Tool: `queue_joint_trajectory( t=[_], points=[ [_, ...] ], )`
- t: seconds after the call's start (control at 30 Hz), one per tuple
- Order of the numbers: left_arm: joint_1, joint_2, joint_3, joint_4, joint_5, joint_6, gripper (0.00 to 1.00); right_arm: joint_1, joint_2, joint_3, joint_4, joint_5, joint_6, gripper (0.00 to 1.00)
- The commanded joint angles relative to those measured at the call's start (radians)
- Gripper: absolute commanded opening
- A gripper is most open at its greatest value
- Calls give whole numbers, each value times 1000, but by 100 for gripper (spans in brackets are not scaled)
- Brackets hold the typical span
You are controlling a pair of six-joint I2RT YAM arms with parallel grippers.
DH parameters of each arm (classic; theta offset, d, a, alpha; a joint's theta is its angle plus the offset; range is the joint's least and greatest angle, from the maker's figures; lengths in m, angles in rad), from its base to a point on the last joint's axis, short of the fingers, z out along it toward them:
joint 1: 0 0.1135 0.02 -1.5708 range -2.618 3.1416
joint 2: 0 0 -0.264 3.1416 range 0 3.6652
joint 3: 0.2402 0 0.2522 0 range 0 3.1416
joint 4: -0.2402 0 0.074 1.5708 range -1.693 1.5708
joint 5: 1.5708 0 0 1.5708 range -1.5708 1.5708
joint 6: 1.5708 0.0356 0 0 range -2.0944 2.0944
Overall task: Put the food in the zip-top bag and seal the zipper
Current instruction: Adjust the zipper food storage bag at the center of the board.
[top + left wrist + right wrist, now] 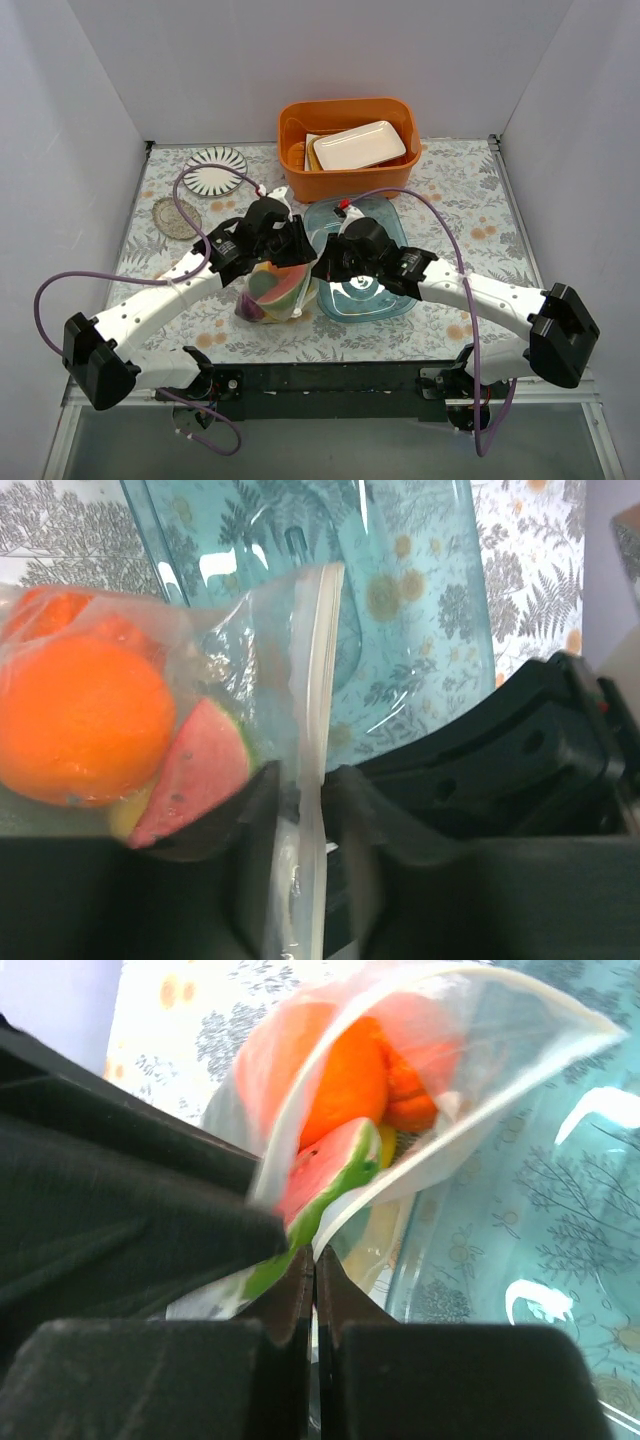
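The clear zip-top bag sits at the table's middle between both grippers, with the food inside. In the left wrist view I see an orange and a watermelon slice in it. My left gripper is partly open around the whitish zipper, which runs up from the jaws. My right gripper is shut on the bag's mouth edge; the orange and watermelon slice show through the partly open mouth. Both grippers meet at the bag.
A clear blue-tinted tray lies right of the bag, under the right gripper. An orange bin with a white dish stands at the back. A striped plate and a small round coaster lie at the back left.
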Motion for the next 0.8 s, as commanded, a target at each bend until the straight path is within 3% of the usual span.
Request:
queue_joint_trajectory(
  t=[0.0,0.1,0.2,0.53,0.77],
  points=[
    [6,-82,-43,6,58,-6,40,1,-35,-28,23,121,79,1],
    [6,-159,-83,0,6,-29,76,0,-44,-43,7,164,86,1],
    [6,-243,-118,-14,10,-58,86,-5,-49,-43,-13,189,94,1],
    [5,-512,-299,-52,65,-377,88,-9,-67,-51,-34,226,96,1],
    [3,-604,-325,-144,-7,-195,83,-20,-66,-40,-42,229,77,1]
  ],
)
